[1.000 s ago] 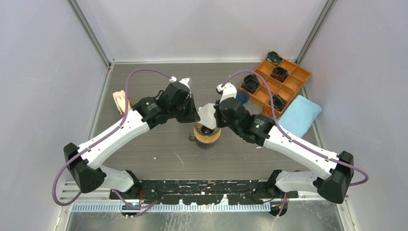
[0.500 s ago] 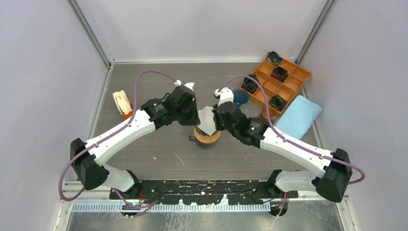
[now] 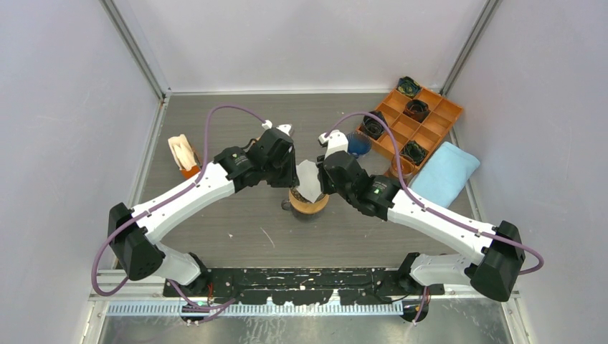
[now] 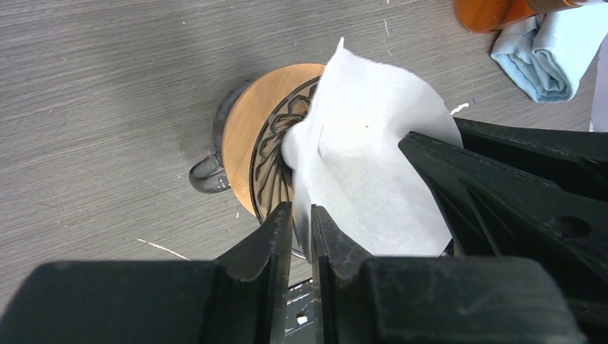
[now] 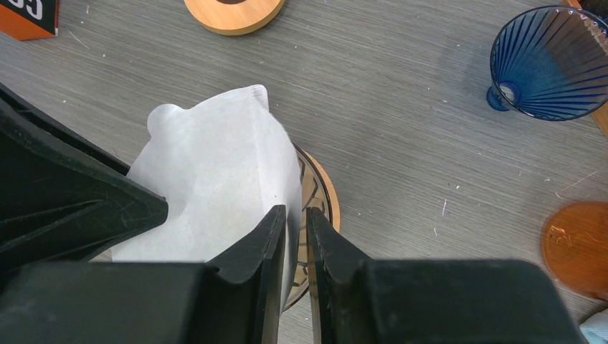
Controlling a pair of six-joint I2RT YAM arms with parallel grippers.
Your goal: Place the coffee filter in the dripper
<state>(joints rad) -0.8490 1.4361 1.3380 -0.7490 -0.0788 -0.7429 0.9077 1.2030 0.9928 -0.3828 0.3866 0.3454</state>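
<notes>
The white paper coffee filter stands opened out as a cone in the dripper, a wire cone in a wooden ring with a dark handle. My left gripper is at the filter's left rim and my right gripper at its right rim. In the left wrist view the filter rises out of the dripper, and its edge runs into the narrow gap of the left gripper. In the right wrist view the filter edge lies loosely between the slightly parted jaws of the right gripper, above the dripper.
An orange tray with dark cups stands at the back right, a blue cloth beside it. A blue glass dripper and an amber cup lie right of the work spot. A filter holder stands at the left.
Both arms have come lower, bringing the filter down into the dripper. Both pairs of jaws have gone from shut on the filter's rim to slightly parted.
</notes>
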